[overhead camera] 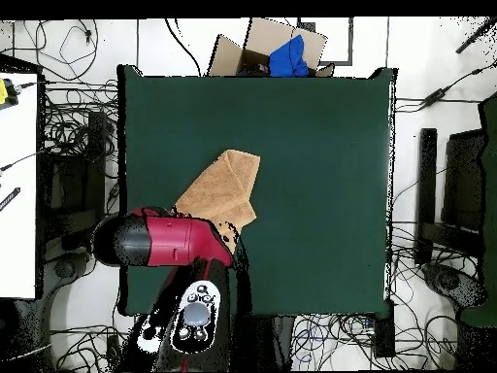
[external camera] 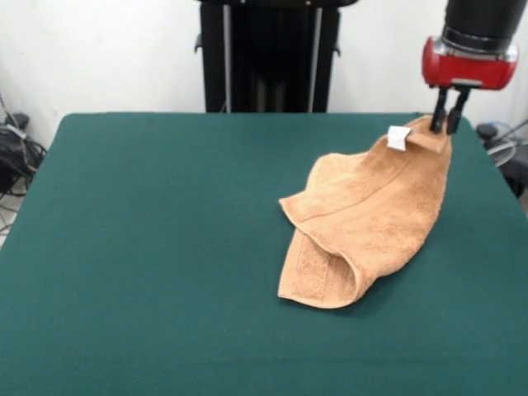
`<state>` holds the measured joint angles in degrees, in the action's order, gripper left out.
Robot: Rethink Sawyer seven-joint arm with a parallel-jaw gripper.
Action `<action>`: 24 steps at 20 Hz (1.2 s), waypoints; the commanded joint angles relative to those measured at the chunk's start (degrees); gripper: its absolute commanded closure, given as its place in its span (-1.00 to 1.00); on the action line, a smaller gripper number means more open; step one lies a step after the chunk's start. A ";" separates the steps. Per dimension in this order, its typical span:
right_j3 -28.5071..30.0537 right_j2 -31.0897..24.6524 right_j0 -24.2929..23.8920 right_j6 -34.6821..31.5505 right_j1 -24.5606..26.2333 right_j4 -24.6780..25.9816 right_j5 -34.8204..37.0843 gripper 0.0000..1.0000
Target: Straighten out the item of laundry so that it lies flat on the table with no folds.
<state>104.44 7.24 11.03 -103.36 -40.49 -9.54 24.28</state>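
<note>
Gripper [external camera: 446,124] clenched on one corner of the orange-tan towel [external camera: 371,223], lifting that corner well above the green table [external camera: 148,247], white tag [external camera: 398,138] beside the fingers. Rest of towel lies rumpled and folded over itself, toward the table's right side in the front view.

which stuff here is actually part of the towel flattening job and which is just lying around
Part of the job:
- towel, folded over on itself, one corner lifted
- gripper, shut on the towel's corner by the white tag
- green table that the towel lies on

Just lying about:
- cardboard box with blue cloth, off the table
- cables on the floor
</note>
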 commanded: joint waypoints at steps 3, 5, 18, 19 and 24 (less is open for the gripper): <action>3.88 1.07 2.23 -18.16 4.21 -3.98 -6.59 1.00; 4.08 0.79 2.12 -18.04 5.34 -4.05 -8.56 1.00; 5.32 -0.16 2.01 -17.98 11.23 -6.31 -16.84 1.00; 5.35 -0.20 2.08 -17.89 11.45 -6.53 -17.13 1.00; 5.91 -0.50 2.67 -18.37 12.54 -7.99 -19.29 1.00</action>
<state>105.66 8.35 13.71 -104.49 -30.62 -13.83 8.61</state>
